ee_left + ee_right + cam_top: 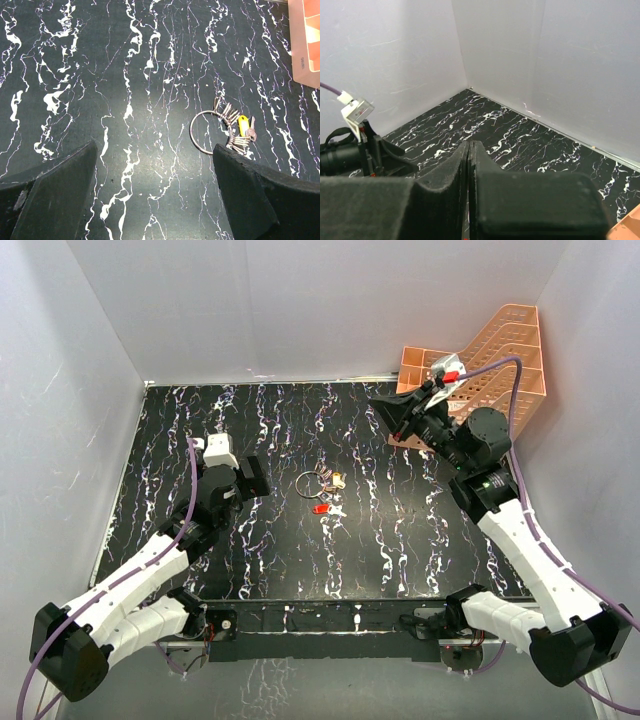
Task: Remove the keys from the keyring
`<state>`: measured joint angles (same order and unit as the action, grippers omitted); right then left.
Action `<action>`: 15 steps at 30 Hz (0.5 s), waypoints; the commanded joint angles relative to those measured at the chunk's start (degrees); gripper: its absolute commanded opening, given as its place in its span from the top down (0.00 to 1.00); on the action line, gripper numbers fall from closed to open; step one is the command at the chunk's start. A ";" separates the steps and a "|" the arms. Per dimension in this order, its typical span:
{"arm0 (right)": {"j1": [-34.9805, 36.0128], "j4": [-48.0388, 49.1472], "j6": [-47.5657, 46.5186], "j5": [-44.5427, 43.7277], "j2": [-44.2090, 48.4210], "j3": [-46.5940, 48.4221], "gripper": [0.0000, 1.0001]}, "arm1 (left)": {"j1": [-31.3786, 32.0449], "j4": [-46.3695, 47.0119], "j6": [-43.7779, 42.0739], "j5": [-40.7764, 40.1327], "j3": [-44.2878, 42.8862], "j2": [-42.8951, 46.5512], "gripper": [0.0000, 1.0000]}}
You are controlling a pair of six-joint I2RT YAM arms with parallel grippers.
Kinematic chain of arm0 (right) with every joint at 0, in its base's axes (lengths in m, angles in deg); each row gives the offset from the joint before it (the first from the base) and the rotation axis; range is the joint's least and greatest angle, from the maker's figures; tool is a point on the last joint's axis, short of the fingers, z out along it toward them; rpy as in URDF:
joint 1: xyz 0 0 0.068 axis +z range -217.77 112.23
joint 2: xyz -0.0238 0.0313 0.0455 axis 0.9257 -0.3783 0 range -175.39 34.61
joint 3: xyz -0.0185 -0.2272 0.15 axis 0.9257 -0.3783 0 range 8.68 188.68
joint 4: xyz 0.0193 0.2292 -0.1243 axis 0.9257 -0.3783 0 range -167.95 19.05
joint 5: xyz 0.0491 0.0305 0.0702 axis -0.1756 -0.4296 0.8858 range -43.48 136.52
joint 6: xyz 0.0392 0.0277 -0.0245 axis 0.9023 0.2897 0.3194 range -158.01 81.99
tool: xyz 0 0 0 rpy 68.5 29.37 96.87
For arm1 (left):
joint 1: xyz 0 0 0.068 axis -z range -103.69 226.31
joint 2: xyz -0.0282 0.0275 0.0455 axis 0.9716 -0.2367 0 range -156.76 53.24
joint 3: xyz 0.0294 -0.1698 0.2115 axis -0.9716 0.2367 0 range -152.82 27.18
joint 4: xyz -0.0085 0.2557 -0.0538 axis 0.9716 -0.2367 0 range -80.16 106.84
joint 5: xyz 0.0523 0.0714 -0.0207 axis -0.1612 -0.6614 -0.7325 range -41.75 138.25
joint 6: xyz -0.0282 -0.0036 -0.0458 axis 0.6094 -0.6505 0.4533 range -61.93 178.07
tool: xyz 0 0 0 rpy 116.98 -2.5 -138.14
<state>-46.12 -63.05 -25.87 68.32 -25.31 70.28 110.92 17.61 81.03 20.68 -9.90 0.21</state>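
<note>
The keyring (300,484) lies flat on the black marbled table, a thin silver ring with small metal bits on its right side. A cream-headed key (337,480) lies against those bits, and a red-headed key (322,508) lies just below the ring. My left gripper (248,482) hovers wide open just left of the ring. In the left wrist view the keyring (191,133) and the yellow key (243,125) sit just ahead of the right finger (260,195), outside the gap of the gripper (155,200). My right gripper (388,412) is raised at the back right, shut with nothing between its fingers (447,185).
An orange mesh tray (500,350) leans in the back right corner, just behind the right arm; its edge shows in the left wrist view (305,45). White walls enclose the table on three sides. The left arm's wrist (350,150) shows in the right wrist view.
</note>
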 commanded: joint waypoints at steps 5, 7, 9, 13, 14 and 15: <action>5.12 -14.10 -6.27 -12.35 -6.07 2.71 0.54 | -0.25 0.09 -0.64 -0.01 -1.01 -0.05 0.01; 10.87 -15.99 -9.07 -21.22 -6.22 -0.49 0.43 | -0.18 -0.07 -0.42 -0.09 -1.12 -0.10 0.01; 15.85 -15.42 -10.23 -27.40 -5.13 -4.66 0.44 | -0.22 0.10 -0.33 -0.30 -1.01 0.23 0.01; 17.30 -12.11 -7.06 -30.02 -2.14 -13.83 0.50 | -0.24 -0.59 -0.08 -2.25 -0.94 1.37 0.01; 17.36 -11.82 -6.52 -29.92 -1.94 -15.50 0.50 | -0.22 -0.86 0.30 -2.98 -0.86 1.67 0.01; 17.35 -11.95 -5.41 -29.70 -2.13 -16.80 0.50 | -0.24 -1.18 0.63 -3.49 -0.78 1.92 0.01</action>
<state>-28.22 -77.34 -33.08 44.89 -30.36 57.43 110.92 17.59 81.12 19.98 -9.90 0.21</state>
